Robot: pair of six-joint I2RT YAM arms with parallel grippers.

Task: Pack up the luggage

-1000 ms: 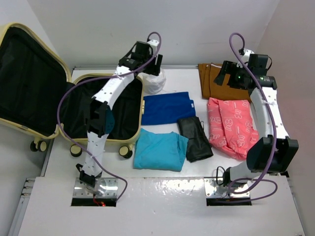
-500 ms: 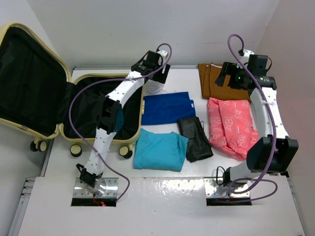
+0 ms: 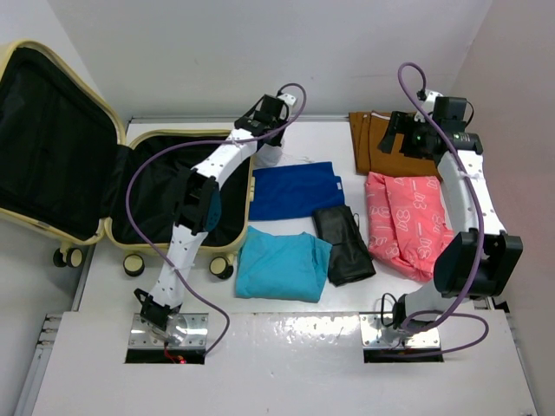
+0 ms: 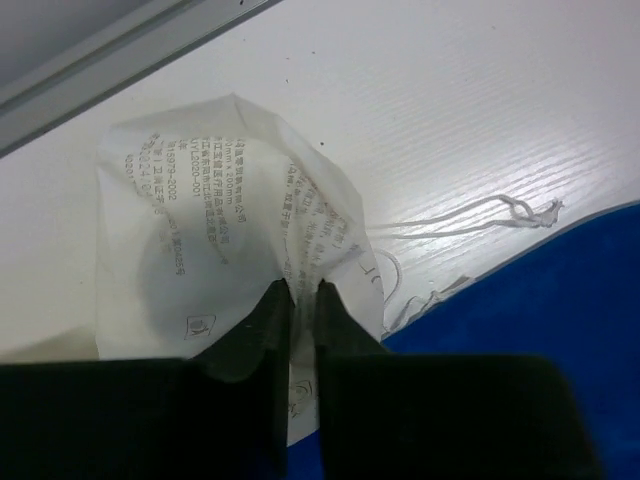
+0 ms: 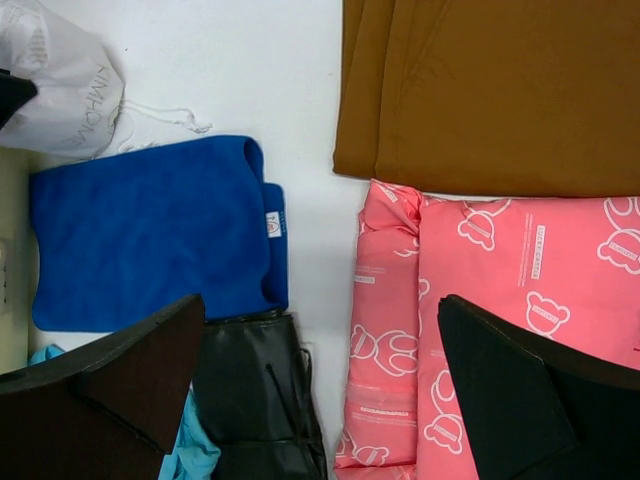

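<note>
Left arm [image 3: 217, 161] slants across the open luggage [image 3: 227, 210], narrowing access from above

The white desk [image 3: 325, 139] carries the open luggage [image 3: 52, 139] at its left end, with the lid leaning out past the edge. Just right of it, at the back, lies a crumpled white bag [image 4: 200, 230], and just in front of the bag a blue cloth [image 3: 293, 189]; nearer lie a teal cloth [image 3: 279, 264] and a black pouch [image 3: 347, 243], side by side. At the right a brown garment [image 5: 480, 90] lies at the back, with a pink packet [image 3: 408, 221] just in front of it.
</note>
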